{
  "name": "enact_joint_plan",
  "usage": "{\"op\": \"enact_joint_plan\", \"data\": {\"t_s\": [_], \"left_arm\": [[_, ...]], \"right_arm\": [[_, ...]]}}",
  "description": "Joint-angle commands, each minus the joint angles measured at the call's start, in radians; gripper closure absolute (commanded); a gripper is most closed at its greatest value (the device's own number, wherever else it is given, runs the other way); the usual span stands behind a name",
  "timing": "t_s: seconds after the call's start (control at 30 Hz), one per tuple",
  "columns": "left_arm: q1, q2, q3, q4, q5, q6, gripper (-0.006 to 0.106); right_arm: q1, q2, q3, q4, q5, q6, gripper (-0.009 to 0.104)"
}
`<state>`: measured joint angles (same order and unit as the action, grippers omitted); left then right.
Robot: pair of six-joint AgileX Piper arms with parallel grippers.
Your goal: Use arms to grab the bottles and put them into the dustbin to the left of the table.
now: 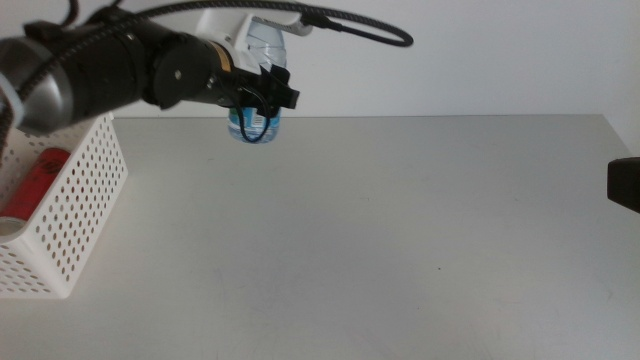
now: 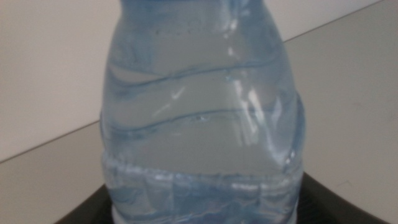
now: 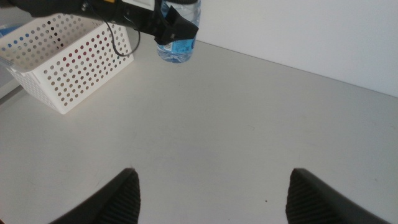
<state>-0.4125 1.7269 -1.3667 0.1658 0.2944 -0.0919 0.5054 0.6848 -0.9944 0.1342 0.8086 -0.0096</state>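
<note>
Water bottle (image 1: 258, 120) is being carried by the left gripper (image 1: 265, 100), jaws clamped on it; next, swinging over the basket (image 1: 75, 215); right gripper (image 3: 211, 193) waiting, jaws apart

The water bottle (image 1: 255, 125) is clear pale blue. The dustbin (image 1: 75, 215) is white, dotted with rows of round holes, holding a red can (image 1: 38, 180). The tabletop (image 1: 380, 240) is plain light grey.

Even, bright, diffuse light was cast over the table (image 1: 400, 230), and only faint, soft shadows were seen on it. The wall behind was rendered nearly blown out. In the left wrist view the water bottle (image 2: 202, 118) was pictured softly blurred, streaked with pale glare. The right gripper (image 3: 211, 193) was shown dark and out of focus.
</note>
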Motion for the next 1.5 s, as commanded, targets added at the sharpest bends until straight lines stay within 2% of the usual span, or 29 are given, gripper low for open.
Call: {"op": "enact_joint_plan", "data": {"t_s": [0.0,0.13,0.2,0.4,0.57,0.77,1.1,1.2,1.3,1.33,1.37,1.43,1.47], "left_arm": [[0.034,-0.099,-0.100,-0.033,0.095,0.068,0.102],[0.166,-0.131,-0.169,-0.166,0.317,0.254,0.102],[0.233,-0.141,-0.187,-0.192,0.402,0.312,0.102],[0.429,-0.149,-0.244,-0.195,0.587,0.378,0.102],[0.556,-0.141,-0.255,-0.197,0.649,0.451,0.102],[0.631,-0.092,-0.255,-0.216,0.673,0.455,0.102],[0.634,0.092,-0.255,-0.204,0.658,0.490,0.099],[0.634,0.126,-0.255,-0.198,0.672,0.481,0.090],[0.634,0.132,-0.255,-0.199,0.673,0.482,0.071],[0.634,0.132,-0.255,-0.199,0.673,0.482,0.062],[0.634,0.130,-0.255,-0.199,0.682,0.482,0.030],[0.634,0.130,-0.255,-0.198,0.706,0.482,0.009],[0.634,0.128,-0.255,-0.199,0.724,0.482,0.007]], "right_arm": [[0.004,0.001,-0.022,-0.002,-0.067,-0.013,0.036],[0.004,0.001,-0.022,-0.002,-0.067,-0.013,0.036],[0.004,0.001,-0.022,-0.002,-0.067,-0.013,0.036],[0.004,0.001,-0.022,-0.002,-0.067,-0.013,0.036],[0.004,0.001,-0.022,-0.002,-0.067,-0.013,0.036],[0.004,0.001,-0.022,-0.002,-0.067,-0.013,0.036],[0.004,0.001,-0.022,-0.002,-0.067,-0.013,0.036],[0.004,0.001,-0.022,-0.002,-0.067,-0.013,0.036],[0.004,0.001,-0.022,-0.002,-0.067,-0.013,0.036],[0.004,0.001,-0.022,-0.002,-0.067,-0.013,0.036],[0.004,0.001,-0.022,-0.002,-0.067,-0.013,0.036],[0.004,0.001,-0.022,-0.002,-0.067,-0.013,0.036],[0.004,0.001,-0.022,-0.002,-0.067,-0.013,0.036]]}}
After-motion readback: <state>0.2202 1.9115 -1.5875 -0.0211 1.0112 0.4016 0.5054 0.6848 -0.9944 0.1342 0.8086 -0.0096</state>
